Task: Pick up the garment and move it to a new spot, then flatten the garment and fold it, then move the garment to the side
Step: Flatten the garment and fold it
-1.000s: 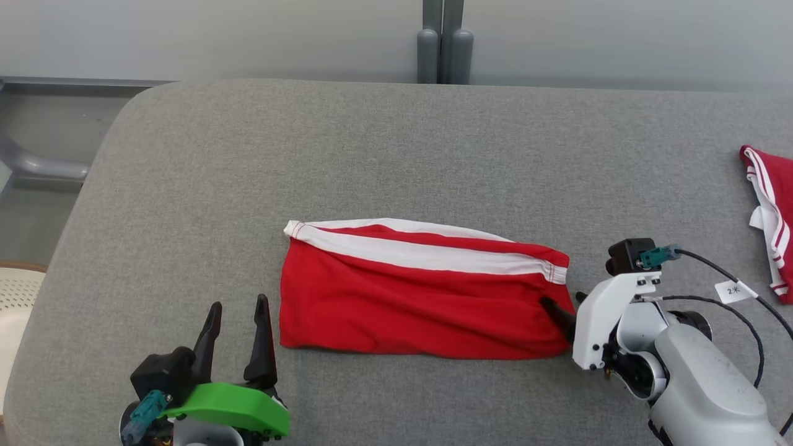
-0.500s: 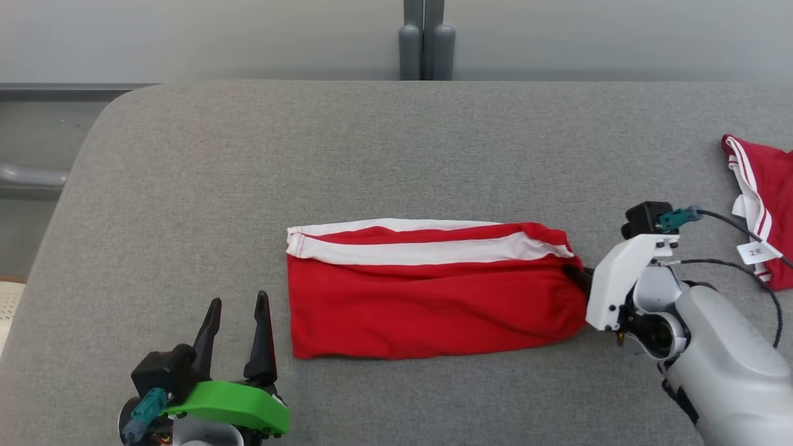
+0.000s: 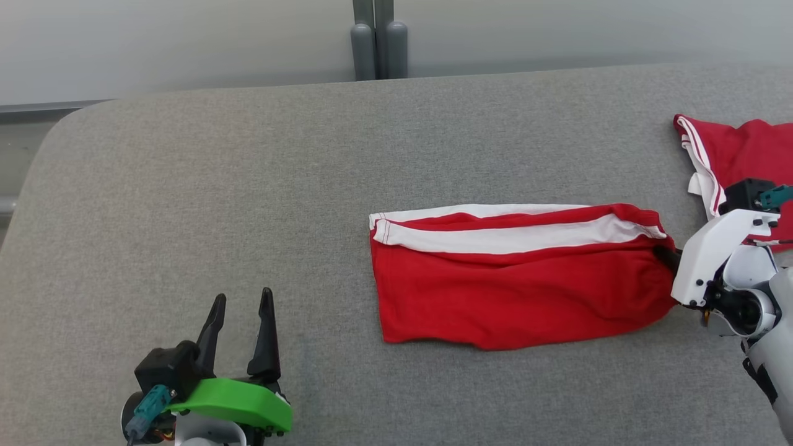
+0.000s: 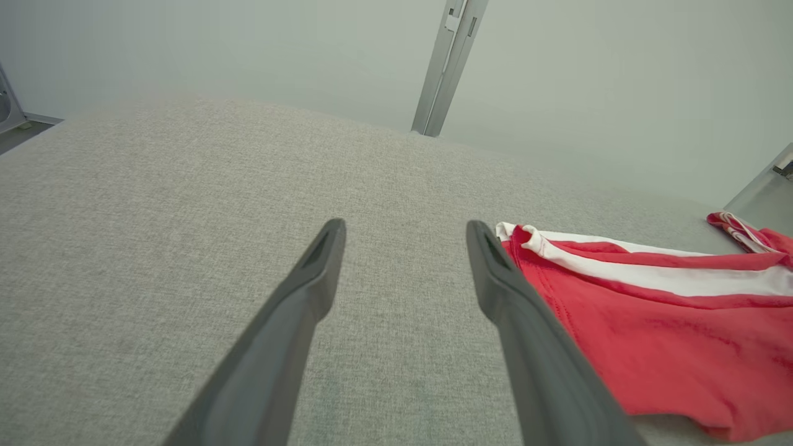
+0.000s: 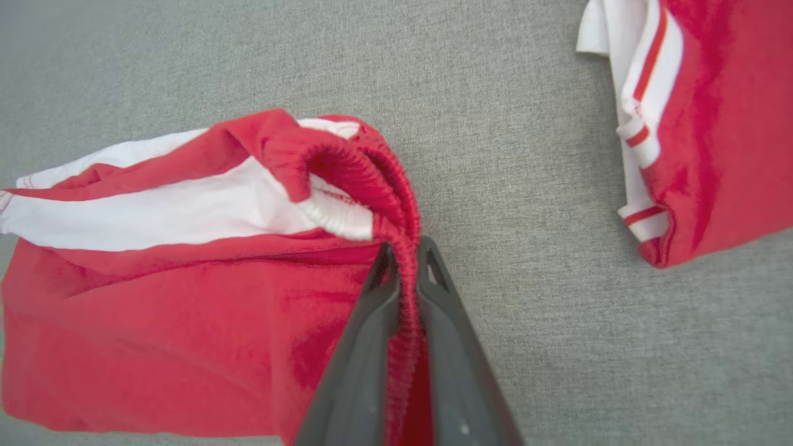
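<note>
The garment (image 3: 514,279) is a folded pair of red shorts with a white stripe, lying on the grey table (image 3: 248,204). My right gripper (image 3: 666,255) is shut on the garment's right end, its elastic waistband pinched between the two dark fingers (image 5: 378,322) in the right wrist view, where the garment (image 5: 155,297) spreads to the left. My left gripper (image 3: 241,310) stands open at the lower left, well left of the garment and holding nothing. In the left wrist view the left gripper (image 4: 403,248) hangs over bare table, with the garment (image 4: 650,322) to its right.
A second red and white garment (image 3: 743,148) lies at the table's right edge, just behind my right wrist; it also lies at the upper right (image 5: 700,124) of the right wrist view. A grey post (image 3: 372,40) stands behind the table's far edge.
The right gripper closed on the garment's right end and has dragged it rightward across the table. The head camera has swung right. The left gripper has shifted a little and stayed open.
</note>
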Tool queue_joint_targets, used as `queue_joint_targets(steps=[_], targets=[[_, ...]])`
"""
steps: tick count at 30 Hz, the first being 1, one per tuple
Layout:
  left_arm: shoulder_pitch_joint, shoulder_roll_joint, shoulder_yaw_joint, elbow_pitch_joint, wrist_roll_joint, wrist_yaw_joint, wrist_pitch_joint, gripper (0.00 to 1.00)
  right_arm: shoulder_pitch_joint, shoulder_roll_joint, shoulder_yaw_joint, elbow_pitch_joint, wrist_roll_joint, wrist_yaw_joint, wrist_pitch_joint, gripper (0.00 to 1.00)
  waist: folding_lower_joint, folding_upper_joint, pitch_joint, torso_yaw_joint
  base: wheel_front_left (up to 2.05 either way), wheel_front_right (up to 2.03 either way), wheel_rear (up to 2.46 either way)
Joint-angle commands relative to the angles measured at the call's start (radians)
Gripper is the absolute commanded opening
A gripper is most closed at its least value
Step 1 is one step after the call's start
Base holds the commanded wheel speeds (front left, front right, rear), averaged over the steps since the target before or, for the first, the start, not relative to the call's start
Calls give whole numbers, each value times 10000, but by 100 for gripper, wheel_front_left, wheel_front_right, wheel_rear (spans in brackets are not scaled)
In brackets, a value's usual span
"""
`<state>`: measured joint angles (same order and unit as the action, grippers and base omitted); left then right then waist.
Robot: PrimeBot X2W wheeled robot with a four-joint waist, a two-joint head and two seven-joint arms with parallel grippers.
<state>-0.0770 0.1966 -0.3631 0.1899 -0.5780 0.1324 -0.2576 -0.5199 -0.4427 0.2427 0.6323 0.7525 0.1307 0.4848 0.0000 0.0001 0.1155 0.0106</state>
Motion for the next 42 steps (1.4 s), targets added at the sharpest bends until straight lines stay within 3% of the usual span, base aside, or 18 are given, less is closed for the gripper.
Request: queue_joint_targets(steps=[1,16,23,33,42], targets=[[-133,67,4,-11,12,16,-25,100,-98,135,-25,-15,29,-1,61,0,0,-1,16,-105,0,0,0],[48,146,-132,54,-125,14,64,100,399,1625,68,-1935,2195,1,882,0,0,-1,-344,-107,0,0,0],[122,157,-192,19,-166,44,112,100,432,2465,434,-2393,2205,1,828,0,0,-1,-467,61,0,0,0],[-69,41,-336,83,-192,-37,108,100,-175,3412,891,-1309,1370,1,366,0,0,-1,-383,439,0,0,0],[-298,-124,-455,251,-147,-104,43,100,-1024,3829,1443,194,625,1,49,0,0,-1,-230,807,0,0,0]])
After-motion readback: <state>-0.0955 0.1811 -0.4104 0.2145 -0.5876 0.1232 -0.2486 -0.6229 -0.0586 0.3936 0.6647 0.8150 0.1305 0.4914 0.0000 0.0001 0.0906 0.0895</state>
